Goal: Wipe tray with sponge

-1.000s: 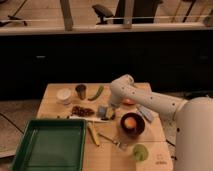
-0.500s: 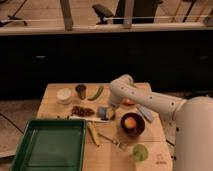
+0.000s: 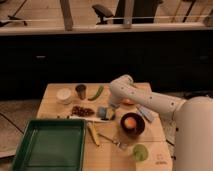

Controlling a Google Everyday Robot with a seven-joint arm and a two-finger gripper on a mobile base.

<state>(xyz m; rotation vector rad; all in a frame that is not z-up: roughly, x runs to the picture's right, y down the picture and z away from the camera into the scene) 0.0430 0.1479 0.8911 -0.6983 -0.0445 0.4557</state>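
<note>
1. The sponge [image 3: 105, 114], blue with a yellowish face, lies on the wooden counter [image 3: 107, 157] near its middle, just beyond the far right corner of the tray.
2. The green tray [image 3: 50, 146] sits at the counter's front left, well apart from the arm.
3. The gripper [image 3: 111, 106] is right at the sponge's upper right edge, reaching down from the white arm's bent elbow; I cannot tell whether the jaws are spread or pinching the sponge.
4. A pile of dark brown bits [image 3: 82, 110] lies just left of the sponge.
5. Behind these stand a white bowl [image 3: 64, 95], a dark cup [image 3: 81, 90] and a long green vegetable [image 3: 96, 92].
6. A dark bowl [image 3: 132, 125] holding something orange sits to the sponge's right, with a pale blue-grey slab [image 3: 146, 114] beside it.
7. A yellowish long item [image 3: 93, 133] lies by the tray's right rim, and a round green object [image 3: 140, 152] sits near the front edge.
</note>
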